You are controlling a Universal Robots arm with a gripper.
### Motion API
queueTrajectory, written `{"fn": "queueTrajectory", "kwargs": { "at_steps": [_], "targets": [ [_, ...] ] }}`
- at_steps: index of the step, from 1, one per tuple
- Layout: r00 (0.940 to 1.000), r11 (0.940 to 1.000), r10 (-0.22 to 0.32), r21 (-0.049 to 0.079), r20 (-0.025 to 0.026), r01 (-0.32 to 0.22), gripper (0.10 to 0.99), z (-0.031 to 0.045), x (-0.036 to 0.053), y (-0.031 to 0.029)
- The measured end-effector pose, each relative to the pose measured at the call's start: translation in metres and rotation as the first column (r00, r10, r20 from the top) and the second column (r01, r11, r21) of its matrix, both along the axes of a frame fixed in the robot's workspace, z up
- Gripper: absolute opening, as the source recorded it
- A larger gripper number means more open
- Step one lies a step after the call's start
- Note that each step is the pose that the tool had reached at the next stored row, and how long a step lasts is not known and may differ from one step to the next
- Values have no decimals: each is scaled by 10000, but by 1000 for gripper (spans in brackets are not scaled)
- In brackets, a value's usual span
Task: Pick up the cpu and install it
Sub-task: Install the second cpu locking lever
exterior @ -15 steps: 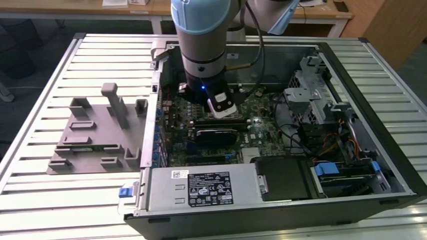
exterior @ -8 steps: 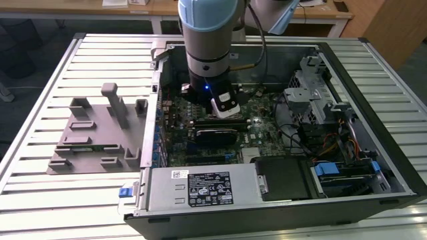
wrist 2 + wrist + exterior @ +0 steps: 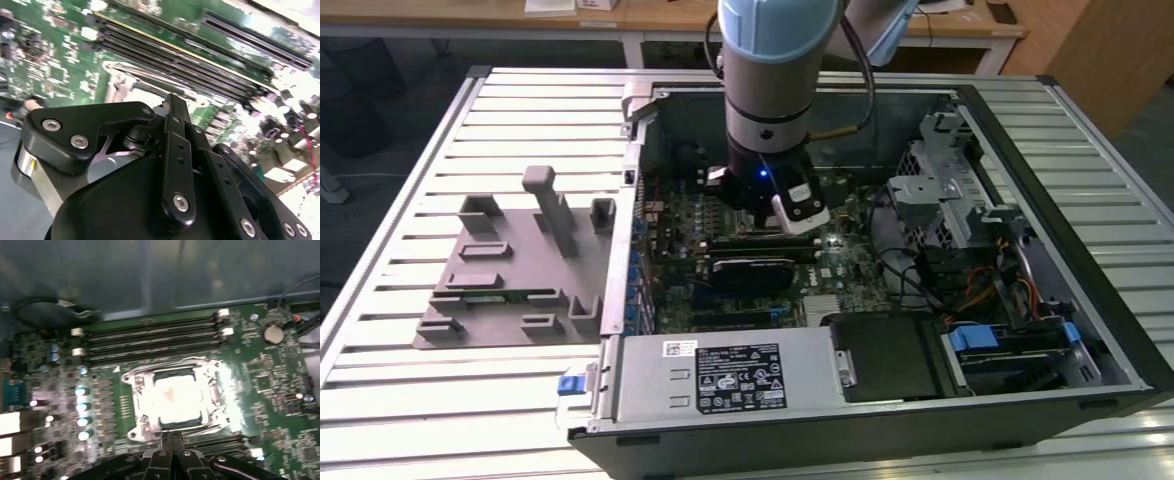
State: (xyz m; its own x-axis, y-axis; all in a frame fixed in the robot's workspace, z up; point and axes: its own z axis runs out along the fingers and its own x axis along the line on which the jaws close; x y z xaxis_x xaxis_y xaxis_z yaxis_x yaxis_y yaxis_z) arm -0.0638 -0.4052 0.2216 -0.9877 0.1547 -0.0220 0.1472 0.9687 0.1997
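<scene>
The cpu is a shiny silver square lying flat inside the metal socket frame of the green motherboard. In the first wrist view my gripper hangs just above the socket's near edge, its two black fingers pressed together with nothing between them. In the second wrist view the gripper shows the same shut fingers over the board. In the exterior view the gripper reaches down into the open computer case, over the middle of the motherboard.
Rows of black memory slots run beside the socket. The case walls, a drive cage, loose cables and the power supply hem the arm in. A grey part holder lies on the slatted table at the exterior view's left.
</scene>
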Motion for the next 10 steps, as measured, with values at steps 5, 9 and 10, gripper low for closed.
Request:
{"fn": "queueTrajectory", "kwargs": {
  "at_steps": [5, 9, 10],
  "targets": [
    [10000, 10000, -1, -79, -24, 1, 106, -9, 107, 78],
    [9999, 9996, -1, -287, -109, -2, 106, -38, 142, 207],
    [9999, 9993, -3, -371, -155, -3, 106, -51, 145, 273]
  ]
}}
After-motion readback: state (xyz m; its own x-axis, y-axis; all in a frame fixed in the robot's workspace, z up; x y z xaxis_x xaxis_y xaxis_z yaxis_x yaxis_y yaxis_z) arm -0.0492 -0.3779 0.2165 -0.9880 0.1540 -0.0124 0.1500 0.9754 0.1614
